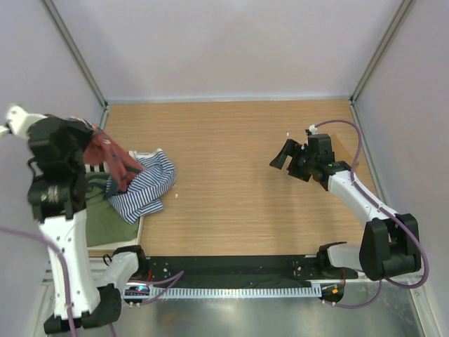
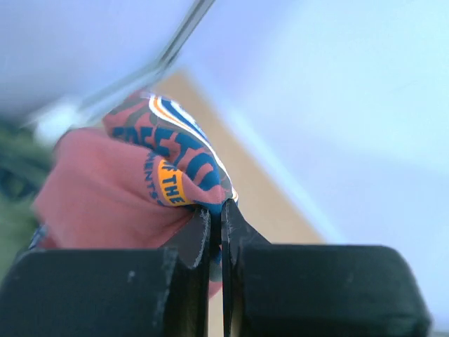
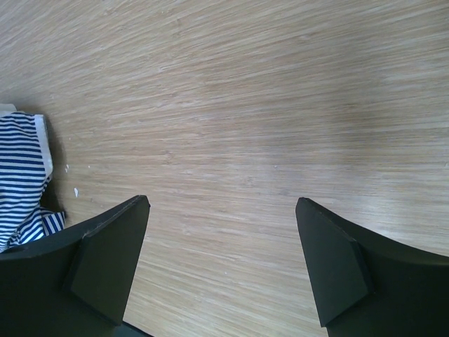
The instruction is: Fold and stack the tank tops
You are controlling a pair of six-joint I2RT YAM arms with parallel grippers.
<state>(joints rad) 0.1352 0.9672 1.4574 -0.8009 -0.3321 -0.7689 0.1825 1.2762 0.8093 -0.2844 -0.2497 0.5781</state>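
Note:
My left gripper (image 1: 86,133) is raised at the far left and shut on the rust-red tank top (image 1: 112,158), which hangs from it over the pile. In the left wrist view the jaws (image 2: 216,212) pinch the cloth (image 2: 105,203) at its blue and orange chest graphic. The navy-white striped top (image 1: 149,184) lies crumpled on the table beside it, and its edge shows in the right wrist view (image 3: 21,161). The olive green top (image 1: 105,219) lies under them at the left edge. I cannot make out the tan-brown top. My right gripper (image 1: 289,159) is open and empty above the bare wood at the right (image 3: 221,203).
The wooden table (image 1: 238,140) is bounded by white walls at the back and both sides. A black strip with the arm bases (image 1: 231,270) runs along the near edge. The cloth pile is at the left edge.

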